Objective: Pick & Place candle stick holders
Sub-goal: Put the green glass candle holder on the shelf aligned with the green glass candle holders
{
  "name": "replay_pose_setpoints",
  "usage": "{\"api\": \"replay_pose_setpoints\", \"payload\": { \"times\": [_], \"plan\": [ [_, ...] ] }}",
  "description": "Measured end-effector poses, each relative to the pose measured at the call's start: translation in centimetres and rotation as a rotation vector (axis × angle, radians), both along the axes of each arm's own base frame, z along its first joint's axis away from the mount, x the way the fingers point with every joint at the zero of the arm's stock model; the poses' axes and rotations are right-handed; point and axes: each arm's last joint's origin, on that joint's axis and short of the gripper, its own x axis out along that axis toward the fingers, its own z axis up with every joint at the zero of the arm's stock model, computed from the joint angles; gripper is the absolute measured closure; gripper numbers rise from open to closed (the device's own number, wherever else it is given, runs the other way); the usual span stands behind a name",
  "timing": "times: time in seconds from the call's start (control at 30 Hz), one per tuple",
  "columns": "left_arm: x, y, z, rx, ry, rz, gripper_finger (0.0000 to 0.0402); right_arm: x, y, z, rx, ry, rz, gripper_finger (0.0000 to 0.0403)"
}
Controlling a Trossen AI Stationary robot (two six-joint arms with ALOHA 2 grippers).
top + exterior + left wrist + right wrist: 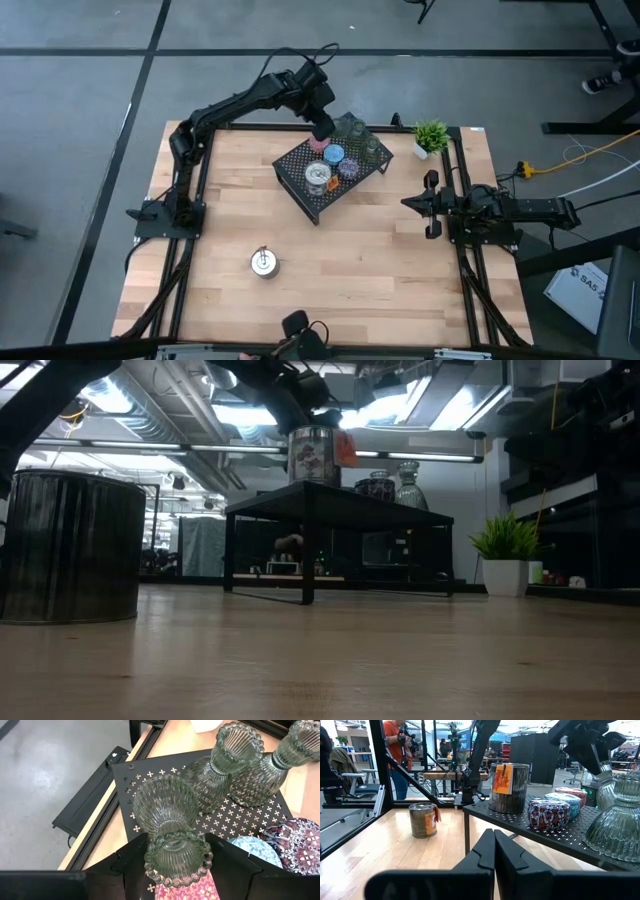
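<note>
Left gripper (177,857) clamped on a ribbed olive-green glass holder (170,835) over the black perforated rack (330,170), where six other holders sit; one silver tin (263,262) remains on the wooden table (380,260); right gripper (494,847) closed, waiting aside.

The left gripper (177,857) holds a ribbed olive-green glass holder (167,827) between its dark fingers (127,857), beaded rim toward the camera and wider base over the black perforated rack (240,815). Two more green glass holders (227,762) stand upright on the rack, just beside each other and touching or nearly so; the second (280,762) is partly cut off at the frame edge. A blue patterned cup (255,849) and a purple patterned cup (295,837) sit side by side. A pink patterned cup (185,890) shows under the held glass. Beyond the rack lie the wooden table (172,740) and grey floor (45,785).
</note>
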Motion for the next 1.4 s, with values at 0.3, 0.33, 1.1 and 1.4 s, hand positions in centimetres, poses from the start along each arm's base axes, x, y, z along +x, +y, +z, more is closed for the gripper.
{"api": "replay_pose_setpoints", "payload": {
  "times": [0.3,0.33,1.1,1.4],
  "plan": [
    [-0.8,0.2,1.1,0.024,-0.024,0.012,0.0221,0.0,0.0,0.0,0.0,0.0,0.0,0.0402],
    [-0.9,0.3,1.1,0.026,-0.022,0.01,0.0221,0.0,0.0,0.0,0.0,0.0,0.0,0.0402],
    [-6.7,1.9,4.7,0.081,0.133,0.174,0.0223,0.0,0.0,0.0,0.0,0.0,0.0,0.0402],
    [-8.9,2.6,1.8,-0.003,0.269,0.246,0.0223,0.0,0.0,0.0,0.0,0.0,0.0,0.0402]
  ]
}}
